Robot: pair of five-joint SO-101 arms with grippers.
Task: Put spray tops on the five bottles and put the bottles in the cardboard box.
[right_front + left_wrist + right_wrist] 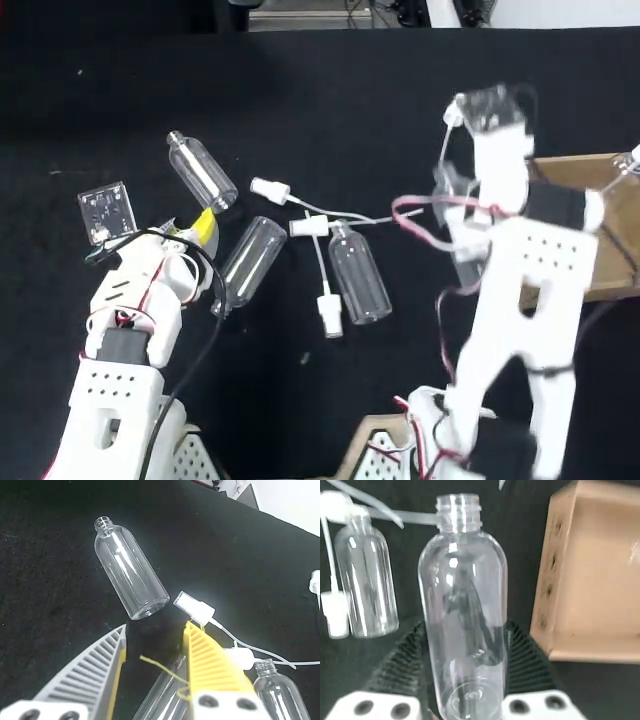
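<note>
My right gripper [465,635] is shut on a clear, uncapped bottle [462,590] held roughly flat beside the cardboard box [595,580]. In the high view this gripper [456,215] is left of the box [600,250]. My left gripper [155,630] is open, its grey and yellow fingers on either side of a lying bottle [162,697]. A second bottle [130,575] lies just beyond the fingertips, with a spray top [195,607] by its base. From above, the left gripper [205,235] is between the two bottles [203,172] [250,262].
A third lying bottle [358,272] has a spray top [310,226] at its neck. Loose spray tops [270,188] [329,315] with long tubes lie around it. Another white top [455,110] shows by the right arm. A small dark board [105,210] lies far left.
</note>
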